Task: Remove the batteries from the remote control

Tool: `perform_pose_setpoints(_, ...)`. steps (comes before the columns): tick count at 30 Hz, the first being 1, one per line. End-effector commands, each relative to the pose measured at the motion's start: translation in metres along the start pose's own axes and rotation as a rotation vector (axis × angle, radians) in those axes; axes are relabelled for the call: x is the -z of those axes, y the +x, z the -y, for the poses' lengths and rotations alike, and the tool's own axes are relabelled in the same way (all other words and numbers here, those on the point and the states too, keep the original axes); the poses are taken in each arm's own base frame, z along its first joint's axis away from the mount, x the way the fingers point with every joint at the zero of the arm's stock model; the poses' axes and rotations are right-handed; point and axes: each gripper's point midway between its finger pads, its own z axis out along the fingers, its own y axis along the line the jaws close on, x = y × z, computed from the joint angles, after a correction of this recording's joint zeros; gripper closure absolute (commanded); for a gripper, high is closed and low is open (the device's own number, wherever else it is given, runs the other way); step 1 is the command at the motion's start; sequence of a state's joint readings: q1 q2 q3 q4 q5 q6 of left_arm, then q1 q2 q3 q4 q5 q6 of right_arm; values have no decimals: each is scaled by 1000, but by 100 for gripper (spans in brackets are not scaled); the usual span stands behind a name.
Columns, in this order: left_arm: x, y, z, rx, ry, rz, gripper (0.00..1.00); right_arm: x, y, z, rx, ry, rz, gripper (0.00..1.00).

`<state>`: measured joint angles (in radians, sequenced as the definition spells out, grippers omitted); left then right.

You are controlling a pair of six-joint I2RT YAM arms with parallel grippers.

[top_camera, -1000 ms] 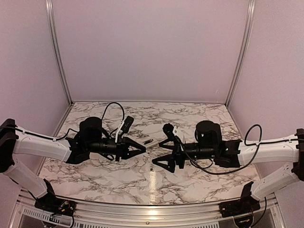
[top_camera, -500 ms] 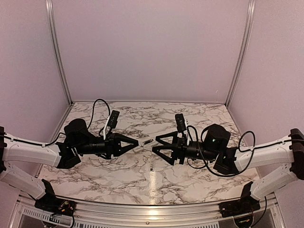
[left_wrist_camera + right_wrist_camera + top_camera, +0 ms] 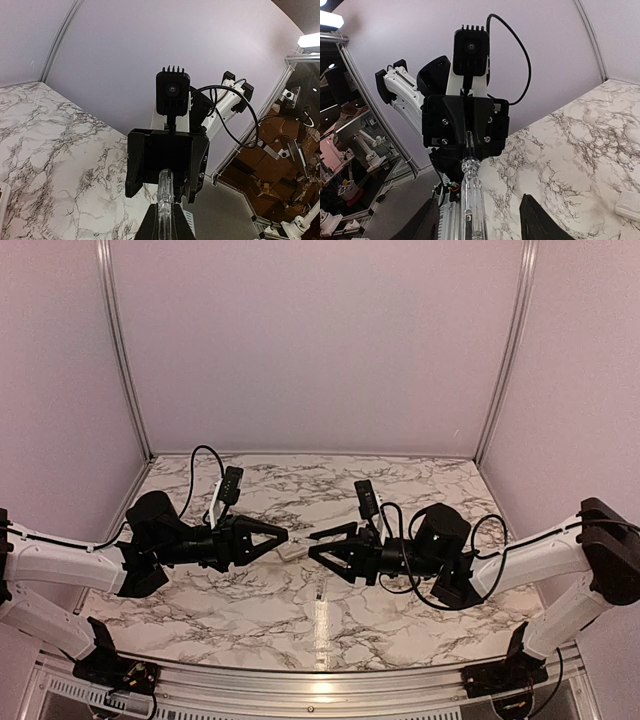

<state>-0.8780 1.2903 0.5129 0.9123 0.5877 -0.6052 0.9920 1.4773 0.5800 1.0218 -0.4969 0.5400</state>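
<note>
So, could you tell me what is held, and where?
The left gripper is shut on one end of a thin clear rod; the right gripper only straddles its other end, jaws open.

The tabletop [image 3: 400, 490], white marble pattern with dark veins, carries a small white plastic piece [image 3: 292, 552] lying flat near its middle.

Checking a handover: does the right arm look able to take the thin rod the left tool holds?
Probably yes: the rod sticks out of the shut left tool and runs into the gap of the open right tool, with nothing in the way.
</note>
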Motion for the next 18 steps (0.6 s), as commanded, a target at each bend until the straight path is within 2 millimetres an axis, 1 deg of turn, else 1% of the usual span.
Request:
perform_pose_setpoints(1, 2, -3, 7, -10, 32, 14, 100, -8, -18, -16, 19, -72, 43, 51)
perform_pose_setpoints(4, 1, -3, 6, -9, 31, 12, 100, -10, -18, -17, 19, -82, 40, 59)
perform_pose_setpoints(7, 0, -2, 5, -7, 29, 10, 100, -12, -17, -17, 15, -88, 35, 64)
perform_pose_setpoints(13, -2, 0, 4, -6, 37, -5, 100, -20, -17, -17, 25, -74, 24, 67)
perform_pose_setpoints(18, -4, 2, 1, -7, 28, -18, 100, -24, -14, -10, 13, -41, 7, 71)
